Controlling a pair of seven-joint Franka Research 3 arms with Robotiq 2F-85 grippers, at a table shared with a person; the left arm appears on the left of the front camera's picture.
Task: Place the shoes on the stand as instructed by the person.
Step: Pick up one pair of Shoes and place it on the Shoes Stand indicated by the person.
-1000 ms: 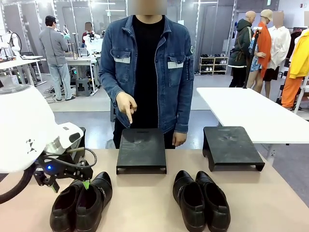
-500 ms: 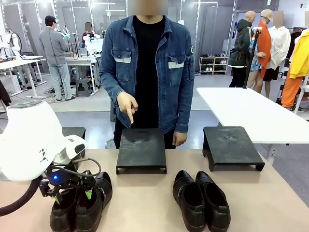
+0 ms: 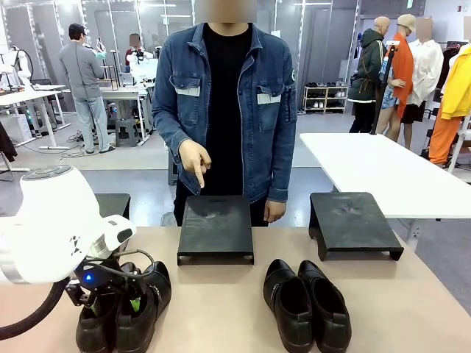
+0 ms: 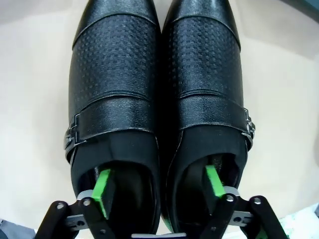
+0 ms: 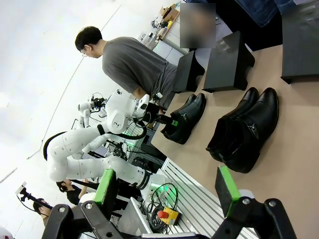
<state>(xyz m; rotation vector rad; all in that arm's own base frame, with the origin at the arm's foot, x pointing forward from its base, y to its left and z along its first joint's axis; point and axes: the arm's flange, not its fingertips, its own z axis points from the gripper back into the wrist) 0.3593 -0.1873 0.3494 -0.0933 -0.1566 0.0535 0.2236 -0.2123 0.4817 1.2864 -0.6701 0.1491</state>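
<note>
**Left claw** [image 4: 158, 186]: the jaws stand wide apart. One green-padded finger is lowered into the heel opening of each shoe of the near pair [image 4: 159, 99]. The two adjoining inner walls of that pair lie between the fingers. No squeeze on them shows, and nothing is lifted.

**Near pair:** two glossy black leather shoes lie side by side, touching along their length, with toes pointing away from the left claw. Each shoe has these features:
- a smooth rounded toe
- a perforated panel behind the toe
- a plain strap across the instep, with a small metal buckle on the outer side
- a dark lining

Both shoes rest flat on the tan table [image 3: 221, 316].

**Second pair** [image 3: 305, 305]: these have the same black gloss finish. They sit on the same table, well to the right of the left claw. The two shoes touch, with toes toward the far side.

**Stands:** the black middle stand [image 3: 215, 228] sits beyond the left claw and to its right, at the far table edge. The right stand [image 3: 353, 220] is farther right, beyond the second pair.

**Person** [image 3: 221, 110]: wears a blue denim jacket over a black shirt and stands behind the middle stand. One hand [image 3: 193, 162] points an index finger down at that stand.

**Right claw** [image 5: 167, 186]: the jaws are spread wide with nothing between the pads. Both pairs lie well ahead of it on the table.
</note>
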